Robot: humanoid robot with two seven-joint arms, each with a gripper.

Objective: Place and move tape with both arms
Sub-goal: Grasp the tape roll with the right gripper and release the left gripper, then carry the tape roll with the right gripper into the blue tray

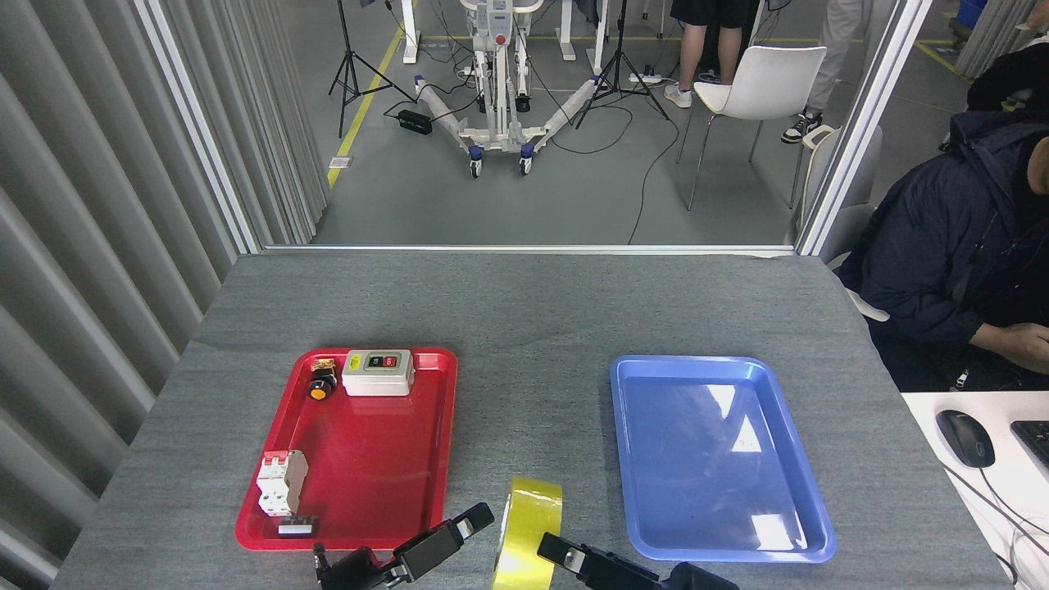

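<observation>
- Desk (524, 311): grey fabric-like top that carries everything. No writing on it.
- Blue tray (807, 541): near the right front corner of the desk, nothing in it. Glossy, unmarked.
- Red tray (369, 459): near the left front corner of the desk. Along its far edge lie a switch box (378, 373) and a black-and-orange push button (321, 385); by its near left corner stand a white breaker (280, 481) and a small dark labelled part (297, 527). All print here is too small to read.
- Tape (529, 533): yellow roll at the front edge, between the two trays, its lower part cut off by the view.
  - Handling, as judged: light and stiff as a ring; the glossy outer face is likely slippery. On edge it can roll or tip.
  - Hold, as judged: pinch across the two flat sides, or through the core.
  - No brand or label can be seen.
- Right gripper (551, 546): black, at the front edge, its tip touching or just beside the roll's right side. Whether its fingers are spread or pressed together cannot be told.
- Left gripper (475, 518): black, at the front edge just left of the roll, a narrow gap showing between them; it holds nothing. Finger spread cannot be told. No lettering is legible.
</observation>
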